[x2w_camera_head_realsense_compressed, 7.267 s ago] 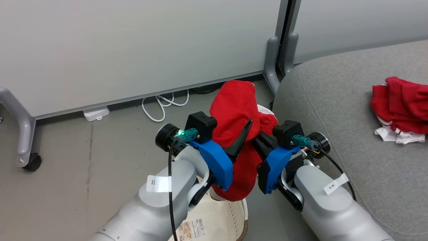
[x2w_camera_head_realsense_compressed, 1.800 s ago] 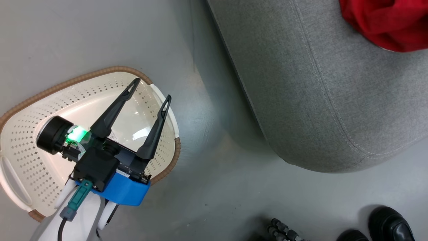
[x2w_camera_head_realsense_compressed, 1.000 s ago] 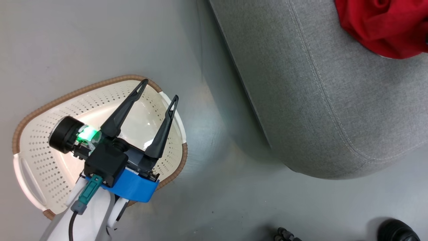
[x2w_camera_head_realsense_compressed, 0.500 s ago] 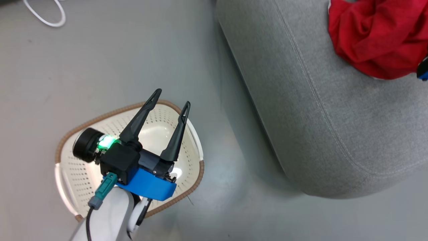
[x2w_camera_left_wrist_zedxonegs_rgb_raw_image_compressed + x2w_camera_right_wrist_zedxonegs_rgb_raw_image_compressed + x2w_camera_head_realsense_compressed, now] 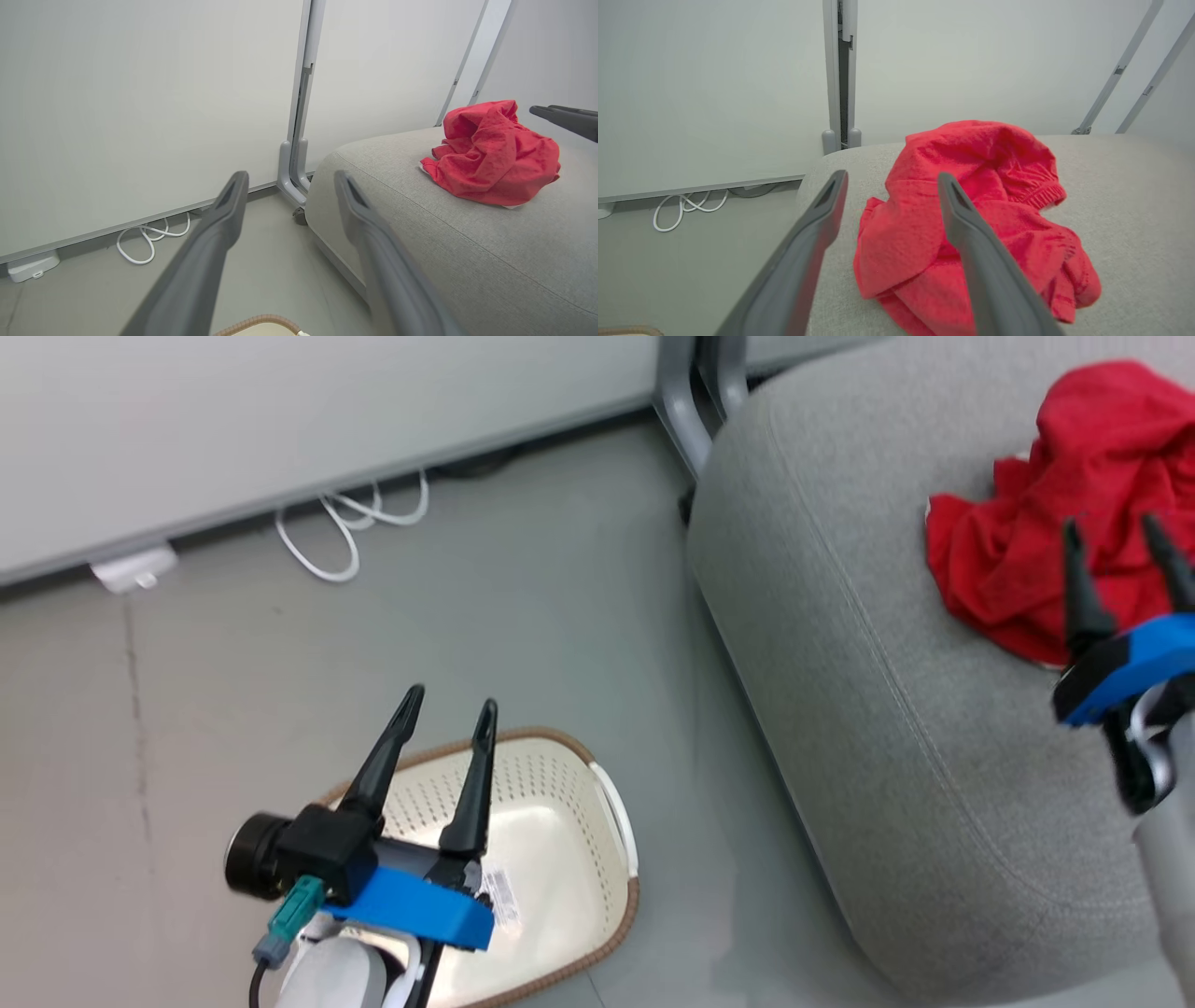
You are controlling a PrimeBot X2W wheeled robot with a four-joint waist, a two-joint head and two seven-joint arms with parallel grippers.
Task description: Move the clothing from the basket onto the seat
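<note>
The red clothing [image 5: 1036, 513] lies crumpled in a heap on the grey seat [image 5: 868, 644], also seen as the clothing [image 5: 490, 154] and the clothing [image 5: 966, 224] in the wrist views. The cream basket [image 5: 551, 859] sits on the floor left of the seat, with only a label sticker [image 5: 501, 896] inside. My left gripper [image 5: 446, 702] hangs open above the basket, nothing between its fingers. My right gripper [image 5: 1111, 527] is open over the seat, close in front of the clothing and not touching it.
A grey partition wall [image 5: 280, 420] with a metal foot [image 5: 686, 401] stands behind the floor. A white cable [image 5: 345, 527] and a small white box [image 5: 131, 569] lie at its base. The seat's rounded edge [image 5: 747, 616] faces the basket.
The head camera has tilted up, bringing the wall and cable into view. My right gripper has come into view, open, by the clothing. The left gripper stays open over the basket.
</note>
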